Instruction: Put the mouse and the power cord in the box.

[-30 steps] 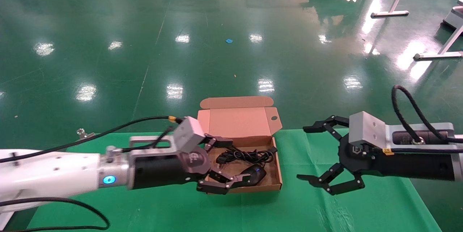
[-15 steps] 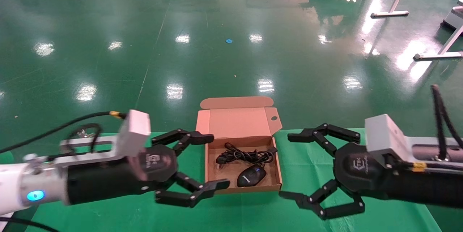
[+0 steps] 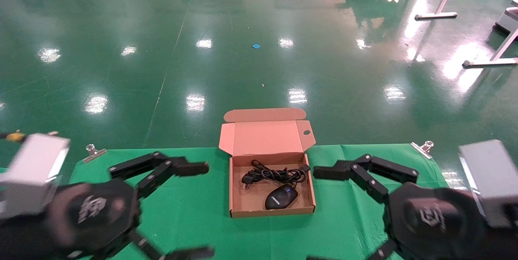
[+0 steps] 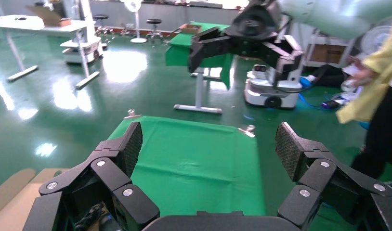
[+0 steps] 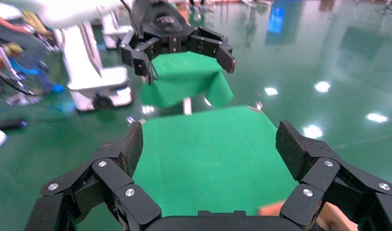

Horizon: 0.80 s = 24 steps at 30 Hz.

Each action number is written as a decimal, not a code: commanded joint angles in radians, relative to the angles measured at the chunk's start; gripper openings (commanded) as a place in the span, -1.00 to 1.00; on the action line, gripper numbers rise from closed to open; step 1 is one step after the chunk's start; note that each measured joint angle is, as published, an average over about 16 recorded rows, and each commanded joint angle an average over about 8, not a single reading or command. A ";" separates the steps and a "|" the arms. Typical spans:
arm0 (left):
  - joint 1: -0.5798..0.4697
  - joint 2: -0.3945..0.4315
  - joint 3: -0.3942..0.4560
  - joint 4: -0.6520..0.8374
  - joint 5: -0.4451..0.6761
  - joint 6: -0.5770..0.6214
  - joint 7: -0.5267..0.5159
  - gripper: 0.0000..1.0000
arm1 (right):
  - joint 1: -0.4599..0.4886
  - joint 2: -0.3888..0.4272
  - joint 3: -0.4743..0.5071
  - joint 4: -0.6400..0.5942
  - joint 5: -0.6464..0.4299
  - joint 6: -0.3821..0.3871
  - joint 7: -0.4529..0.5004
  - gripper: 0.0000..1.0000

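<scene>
Centrally, the shallow brown corrugated cardboard box (image 3: 238,195) sits on the green-covered table (image 3: 194,207) with its hinged flap lid (image 3: 265,136) raised at the far side; within it, the thick black bundled power cord (image 3: 275,175) lies across the far half and the small black oval mouse (image 3: 281,197) with a bluish scroll wheel lies at the near right, just beside the cord. Left pincer (image 3: 200,209), to the left of the box and clear of it, is spread wide and holds nothing; right pincer (image 3: 319,211), to the right of the box and likewise apart from it, is also spread wide and empty. Silver binder clips (image 3: 421,148) fasten the cloth at the table's far corners
</scene>
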 commanded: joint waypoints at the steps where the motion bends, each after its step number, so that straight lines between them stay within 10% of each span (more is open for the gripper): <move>1: 0.017 -0.026 -0.027 -0.027 -0.022 0.024 -0.005 1.00 | -0.027 0.007 0.024 0.025 0.026 -0.007 0.019 1.00; 24: 0.027 -0.041 -0.042 -0.043 -0.036 0.038 -0.008 1.00 | -0.044 0.011 0.038 0.041 0.042 -0.011 0.029 1.00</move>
